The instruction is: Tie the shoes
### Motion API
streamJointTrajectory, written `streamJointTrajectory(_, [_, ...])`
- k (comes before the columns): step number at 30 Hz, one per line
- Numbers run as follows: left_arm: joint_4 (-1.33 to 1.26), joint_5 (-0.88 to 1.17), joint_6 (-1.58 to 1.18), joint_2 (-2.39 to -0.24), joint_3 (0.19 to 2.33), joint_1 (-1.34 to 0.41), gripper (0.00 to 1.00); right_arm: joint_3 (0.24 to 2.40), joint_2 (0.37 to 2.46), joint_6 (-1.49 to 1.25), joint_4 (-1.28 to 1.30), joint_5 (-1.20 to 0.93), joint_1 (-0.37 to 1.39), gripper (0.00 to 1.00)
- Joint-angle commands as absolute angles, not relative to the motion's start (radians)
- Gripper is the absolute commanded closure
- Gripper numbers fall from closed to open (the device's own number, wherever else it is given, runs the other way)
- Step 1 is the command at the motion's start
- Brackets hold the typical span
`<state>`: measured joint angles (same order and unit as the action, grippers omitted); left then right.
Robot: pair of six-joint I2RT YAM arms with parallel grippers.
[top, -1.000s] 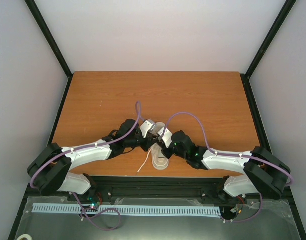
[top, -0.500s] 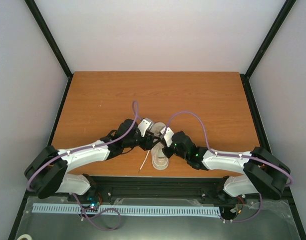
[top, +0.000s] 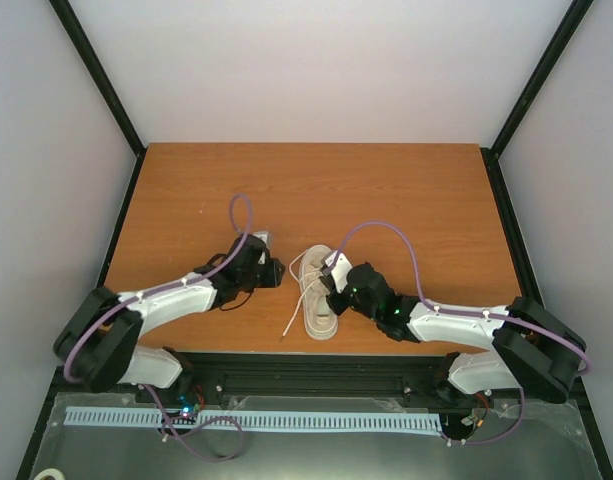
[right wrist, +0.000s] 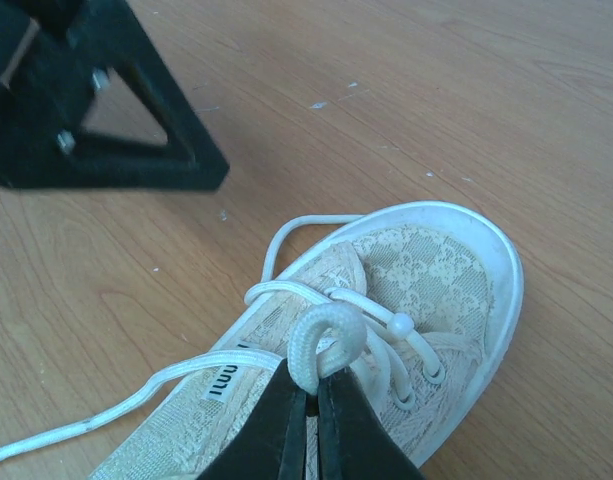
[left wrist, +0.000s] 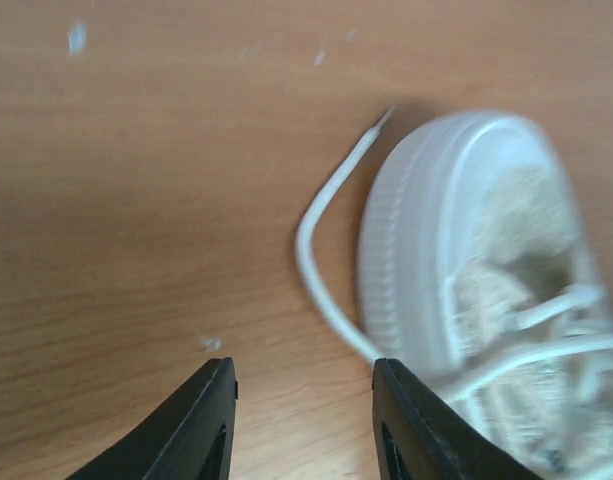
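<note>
From above, the left pincer (top: pixel 272 271) sits just to the left of the cream sneaker (top: pixel 317 291) on the wooden table (top: pixel 406 190), its tip pointing at the shoe but clear of it. The right pincer (top: pixel 331 287) reaches in from the other side and lies over the sneaker's laced middle. A loose end of lace (top: pixel 291 322) trails off the shoe toward the near edge, between the two arms. In the left wrist view, the left pincer (left wrist: pixel 301 420) stands partly open with only bare wood between its fingers (left wrist: pixel 201 430). The sneaker's (left wrist: pixel 456 230) rubber toe is just ahead and to one side of it, and a curl of lace (left wrist: pixel 321 250) runs down beside the nearer finger (whether that finger touches the sole cannot be told, and this view is blurred). In the right wrist view, the right pincer (right wrist: pixel 311 388) is fully closed, and its fingertips (right wrist: pixel 271 435) pinch a small loop of lace (right wrist: pixel 331 335) over the tongue. The sneaker (right wrist: pixel 436 265) lies directly below and ahead of it, toe pointing away, and the left pincer (right wrist: pixel 96 110) shows as a black shape beyond.
</note>
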<state>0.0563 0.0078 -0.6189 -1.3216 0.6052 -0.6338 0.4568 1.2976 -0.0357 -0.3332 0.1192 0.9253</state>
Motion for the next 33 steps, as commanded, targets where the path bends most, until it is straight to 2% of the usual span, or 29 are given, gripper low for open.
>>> streamJointTrajectory(1, [0.069, 0.032, -0.685, -1.419, 0.647, -0.620, 0.60, 0.461, 1.298, -0.053, -0.375, 0.120, 0.927, 0.97])
streamJointTrajectory(7, [-0.032, 0.103, -0.716, -1.518, 0.654, -0.615, 0.61, 0.459, 1.297, -0.053, -0.370, 0.111, 0.927, 0.97])
streamJointTrajectory(15, [-0.120, 0.074, -0.790, -1.544, 0.645, -0.615, 0.61, 0.465, 1.316, -0.052, -0.375, 0.101, 0.927, 0.97])
streamJointTrajectory(17, [-0.114, 0.045, -0.819, -1.552, 0.653, -0.614, 0.65, 0.470, 1.326, -0.052, -0.375, 0.096, 0.927, 0.97])
streamJointTrajectory(24, [-0.101, 0.060, -0.821, -1.641, 0.715, -0.615, 0.62, 0.481, 1.351, -0.049, -0.377, 0.091, 0.927, 0.97])
streamJointTrajectory(33, [-0.026, 0.034, -0.754, -1.761, 0.777, -0.626, 0.63, 0.484, 1.354, -0.045, -0.380, 0.099, 0.927, 0.97])
